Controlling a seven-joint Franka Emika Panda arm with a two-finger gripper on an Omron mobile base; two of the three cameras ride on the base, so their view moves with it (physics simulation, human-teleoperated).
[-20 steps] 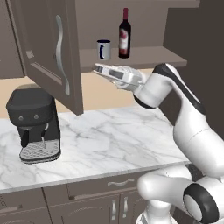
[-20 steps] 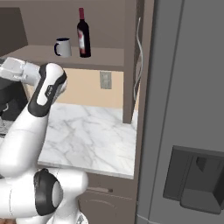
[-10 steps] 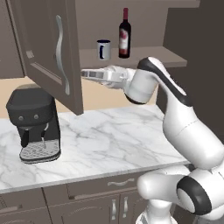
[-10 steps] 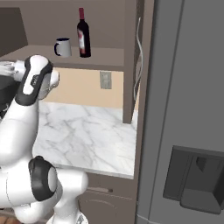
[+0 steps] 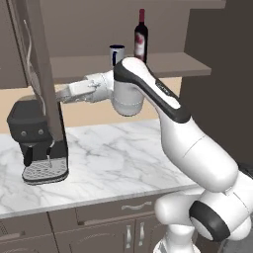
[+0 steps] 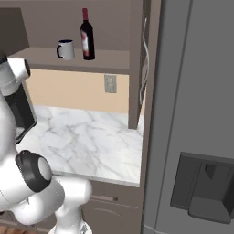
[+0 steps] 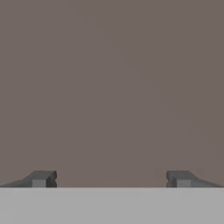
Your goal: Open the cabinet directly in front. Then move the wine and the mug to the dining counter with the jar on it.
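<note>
The cabinet stands open. Its left door (image 5: 47, 89) is swung out edge-on, and its right door (image 6: 136, 64) with a curved silver handle (image 6: 145, 41) is also swung out. On the bare shelf (image 5: 168, 64) stands the wine (image 5: 141, 40) (image 6: 87, 34), with the mug (image 5: 117, 54) (image 6: 66, 49) just to its left. My gripper (image 5: 62, 95) (image 7: 110, 179) is open against the left door's inner face, well left of and below the mug. Its fingertips (image 7: 41, 178) are wide apart with nothing between them. The dining counter and the jar are out of view.
A black coffee machine (image 5: 34, 143) sits on the marble worktop (image 5: 123, 153) under the left door. A tall grey fridge (image 6: 196, 114) walls off the right side. Low drawers (image 5: 133, 207) run below the worktop.
My arm has swung left and the hand has gone with the left door, which has turned from half open to edge-on. The wine and mug have not moved.
</note>
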